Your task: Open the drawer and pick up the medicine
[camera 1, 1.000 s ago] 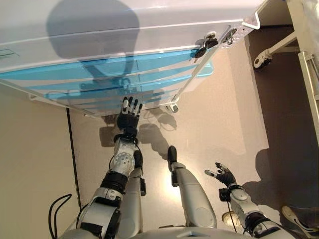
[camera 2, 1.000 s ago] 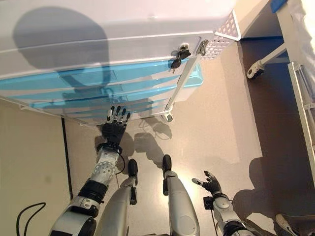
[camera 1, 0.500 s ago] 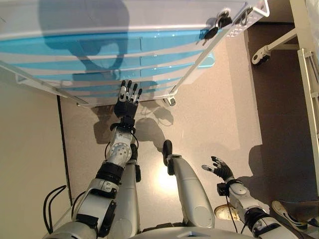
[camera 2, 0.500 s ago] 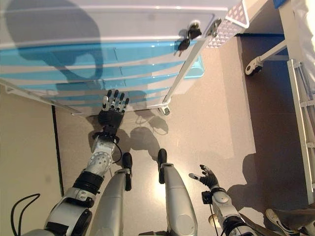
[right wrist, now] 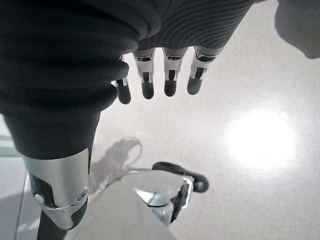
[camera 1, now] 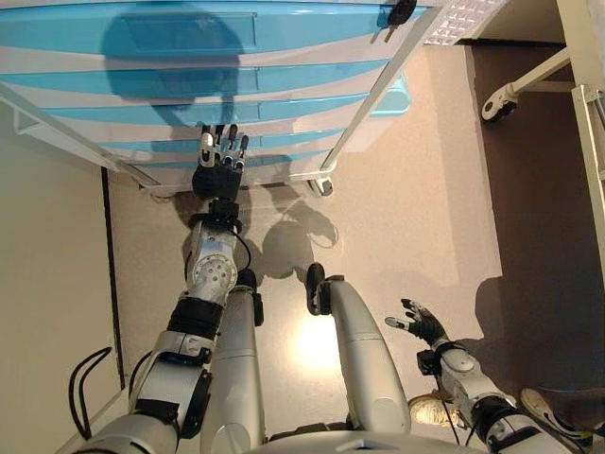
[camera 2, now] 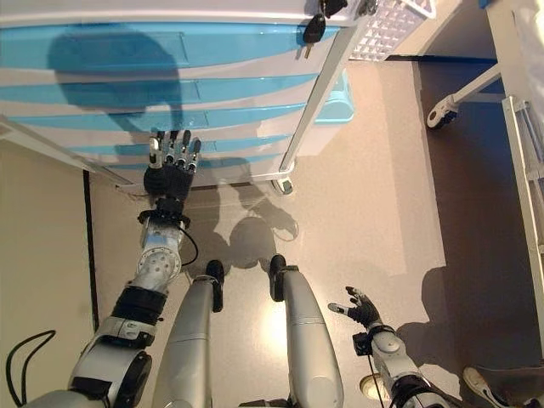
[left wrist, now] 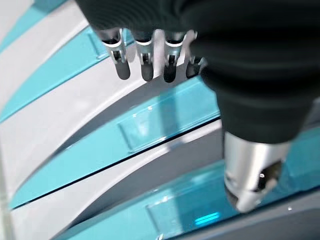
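A white cart with several blue drawer fronts (camera 1: 284, 80) stands ahead, and all its drawers are closed. My left hand (camera 1: 216, 172) is raised before the lower drawers, open, its straight fingertips (left wrist: 145, 67) just short of a blue front with a clear handle recess (left wrist: 137, 131). Low on the right, my right hand (camera 1: 422, 326) hangs open over the floor, fingers (right wrist: 170, 77) relaxed and holding nothing. No medicine shows in any view.
Keys (camera 2: 312, 30) hang at the cart's upper right corner beside a white perforated basket (camera 2: 393, 19). A cart caster (camera 1: 324, 185) rests on the beige floor. A wheeled white frame (camera 1: 496, 99) stands at the right. A person's shoe (camera 2: 480, 384) shows at the bottom right.
The camera has tilted, so the cart sits higher in view. My left hand has stayed by the lower blue fronts. The right hand has barely moved.
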